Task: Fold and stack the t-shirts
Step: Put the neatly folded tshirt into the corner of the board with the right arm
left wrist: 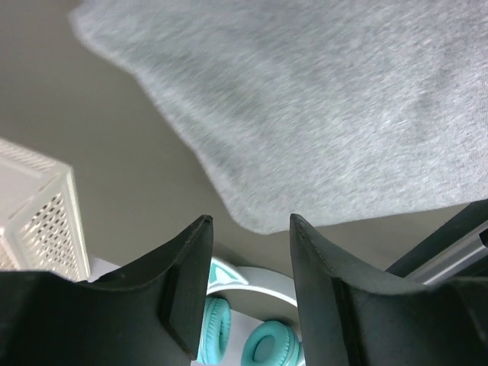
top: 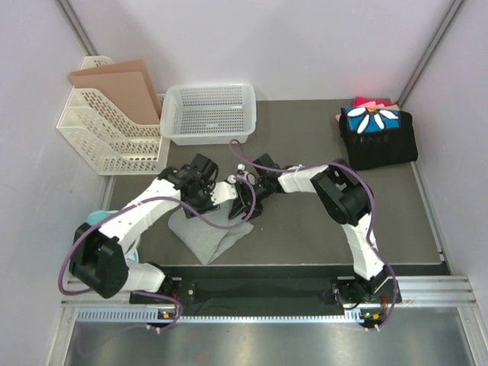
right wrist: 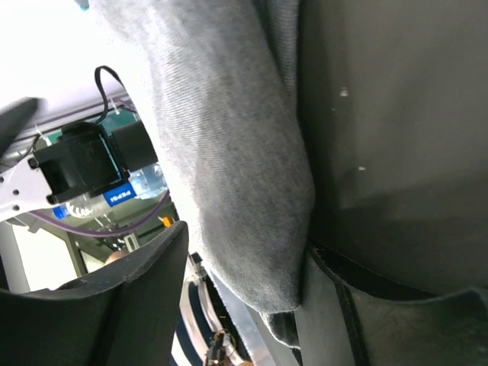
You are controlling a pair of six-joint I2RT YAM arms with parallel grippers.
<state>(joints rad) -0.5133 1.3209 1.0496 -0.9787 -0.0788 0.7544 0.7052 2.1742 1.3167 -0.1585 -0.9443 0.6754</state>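
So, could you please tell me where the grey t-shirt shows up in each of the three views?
Top external: the grey t-shirt lies crumpled left of centre, near the front of the mat.
Left wrist: it fills the upper right.
Right wrist: it hangs down the middle.
Shared landmark: the dark table mat beside the shirt.

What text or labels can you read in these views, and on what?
Small print under the daisy on the folded black shirt: too blurred to read.
White lettering on the blue label on a plastic bottle behind the cloth, right wrist view: too small to read.
Grey shirt, basket, file rack: no text visible.
Nothing legible in any view.
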